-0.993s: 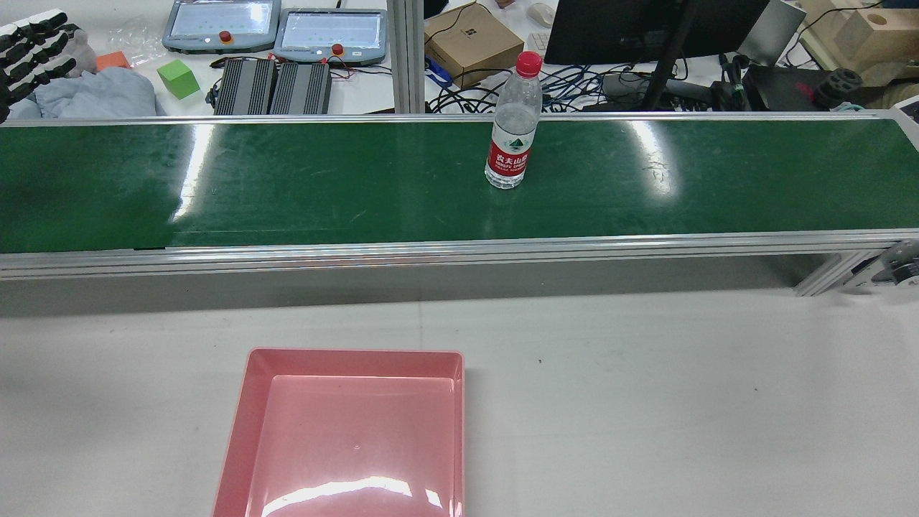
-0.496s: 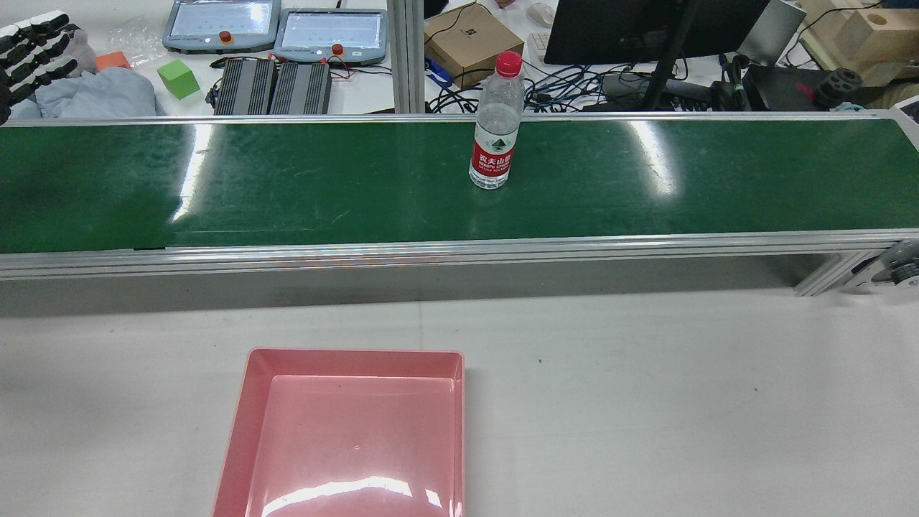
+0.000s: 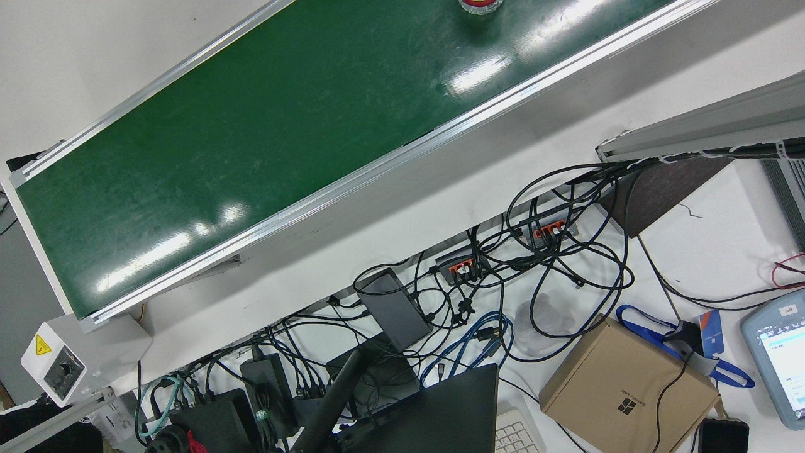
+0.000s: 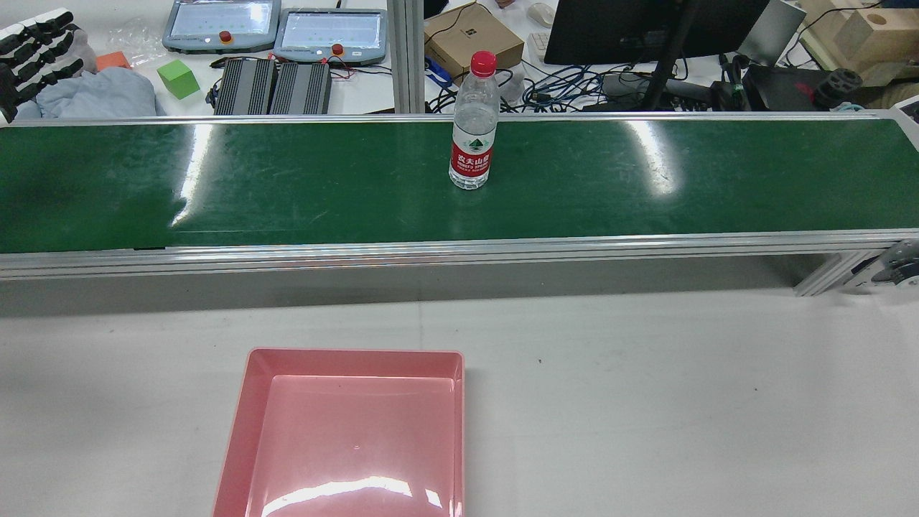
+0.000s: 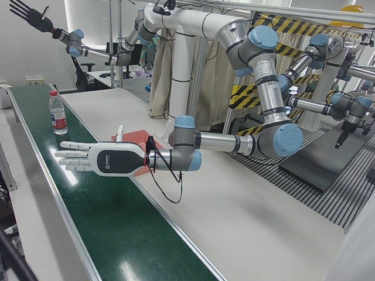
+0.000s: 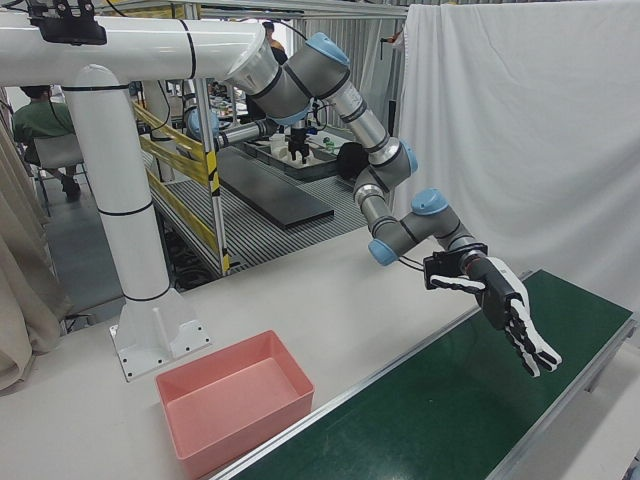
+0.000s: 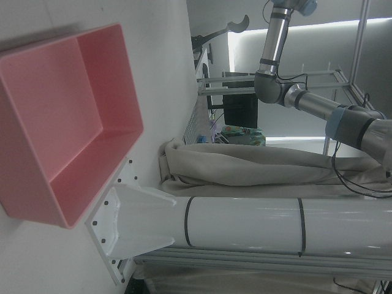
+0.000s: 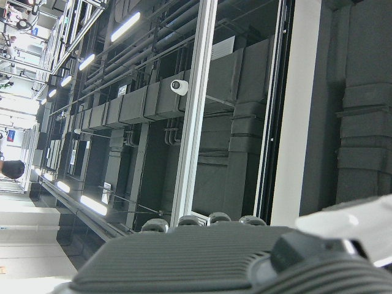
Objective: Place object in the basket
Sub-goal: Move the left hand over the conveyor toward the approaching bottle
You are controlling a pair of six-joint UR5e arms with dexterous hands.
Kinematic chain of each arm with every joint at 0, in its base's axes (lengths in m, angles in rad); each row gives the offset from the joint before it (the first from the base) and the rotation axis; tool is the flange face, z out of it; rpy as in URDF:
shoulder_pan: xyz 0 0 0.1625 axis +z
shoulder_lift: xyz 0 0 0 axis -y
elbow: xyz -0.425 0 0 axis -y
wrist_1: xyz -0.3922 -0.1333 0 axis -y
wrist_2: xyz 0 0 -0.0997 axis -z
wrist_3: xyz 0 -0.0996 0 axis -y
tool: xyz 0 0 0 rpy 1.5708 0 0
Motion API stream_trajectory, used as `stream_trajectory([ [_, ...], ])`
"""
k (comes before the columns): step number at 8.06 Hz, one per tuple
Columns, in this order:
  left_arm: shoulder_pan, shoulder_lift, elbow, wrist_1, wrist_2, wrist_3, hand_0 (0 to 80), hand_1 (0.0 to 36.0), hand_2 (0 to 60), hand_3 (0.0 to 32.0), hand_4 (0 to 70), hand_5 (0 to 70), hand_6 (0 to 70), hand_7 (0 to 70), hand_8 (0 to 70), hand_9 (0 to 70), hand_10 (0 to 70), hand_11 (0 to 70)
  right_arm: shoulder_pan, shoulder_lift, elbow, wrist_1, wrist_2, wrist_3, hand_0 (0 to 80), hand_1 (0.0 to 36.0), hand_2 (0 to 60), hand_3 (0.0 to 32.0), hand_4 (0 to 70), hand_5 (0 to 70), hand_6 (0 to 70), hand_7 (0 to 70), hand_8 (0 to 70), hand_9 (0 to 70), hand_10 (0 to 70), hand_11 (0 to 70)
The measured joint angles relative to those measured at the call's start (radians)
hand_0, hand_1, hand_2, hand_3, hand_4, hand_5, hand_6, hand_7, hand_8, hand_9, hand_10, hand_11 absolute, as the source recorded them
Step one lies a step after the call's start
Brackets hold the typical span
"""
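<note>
A clear water bottle (image 4: 472,126) with a red cap and red label stands upright on the green conveyor belt (image 4: 287,187), midway across its width. It also shows in the left-front view as the bottle (image 5: 57,114), and its base (image 3: 480,5) shows at the top edge of the front view. The pink basket (image 4: 248,431) sits empty on the white table in front of the belt. My left hand (image 5: 94,159) hovers flat above the belt, fingers spread, well to the left of the bottle. My right hand (image 5: 29,14) is raised high and far off, fingers spread, holding nothing.
Behind the belt lies a cluttered bench with two teach pendants (image 4: 276,29), a green cube (image 4: 177,77), a cardboard box (image 4: 470,39), cables and a monitor. The arms' white pedestal (image 6: 140,230) stands behind the basket (image 6: 250,425).
The bottle has travelled left along the belt, still upright. My left hand has shifted only slightly at the far left.
</note>
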Motion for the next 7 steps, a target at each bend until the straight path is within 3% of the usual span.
stream_trajectory([
  [2,0.086,-0.003,-0.028,0.042,-0.063,-0.009,47.6,3.6,0.0,0.0,11.2,5.7,0.4,0.0,0.7,0.1,3.7,6.1,0.000,0.000,0.000,0.000,0.000,0.000,0.0,0.0,0.0,0.0,0.0,0.0,0.0,0.0,0.0,0.0,0.0,0.0],
  [4,0.206,-0.020,-0.031,0.058,-0.197,-0.021,46.9,2.9,0.0,0.0,11.4,5.8,0.5,0.0,0.6,0.0,3.6,5.9,0.000,0.000,0.000,0.000,0.000,0.000,0.0,0.0,0.0,0.0,0.0,0.0,0.0,0.0,0.0,0.0,0.0,0.0],
  [7,0.255,-0.051,-0.024,0.069,-0.267,-0.015,46.8,3.0,0.0,0.0,12.2,6.3,0.5,0.0,0.4,0.0,2.8,4.8,0.000,0.000,0.000,0.000,0.000,0.000,0.0,0.0,0.0,0.0,0.0,0.0,0.0,0.0,0.0,0.0,0.0,0.0],
])
